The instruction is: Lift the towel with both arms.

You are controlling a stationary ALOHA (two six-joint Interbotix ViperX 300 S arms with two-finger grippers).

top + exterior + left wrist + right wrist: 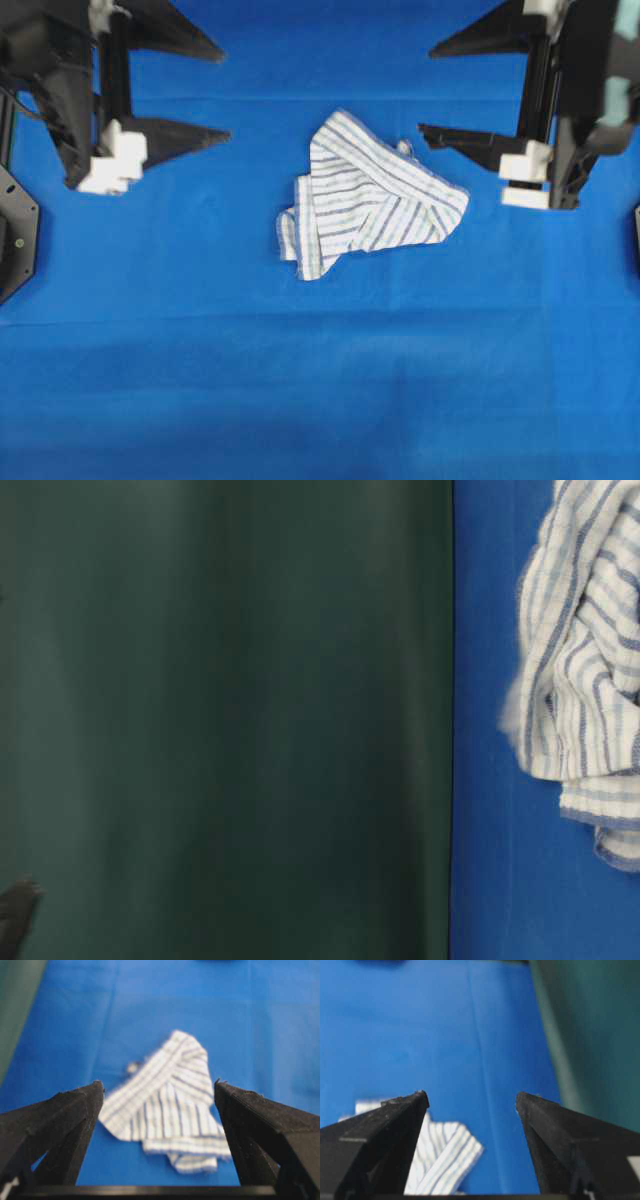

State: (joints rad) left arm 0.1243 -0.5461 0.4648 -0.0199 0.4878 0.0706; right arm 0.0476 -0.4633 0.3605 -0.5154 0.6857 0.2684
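Note:
The towel [370, 195], white with thin blue-grey stripes, lies crumpled in the middle of the blue table cloth [300, 380]. My left gripper [226, 93] hangs to its left, open and empty, its tips clear of the cloth. My right gripper [427, 90] is at the towel's upper right, also open and empty, with its fingertips high above the table. In the left wrist view the towel [170, 1105] lies ahead between the wide-apart fingers of the left gripper [157, 1085]. In the right wrist view the towel [445, 1160] shows low at the left, partly behind one finger of the right gripper [471, 1095].
A dark green wall [220, 720] borders the blue cloth [490, 780] in the table-level view, where the towel [590, 650] fills the right edge. Black arm bases stand at the left edge [15, 235] of the overhead view.

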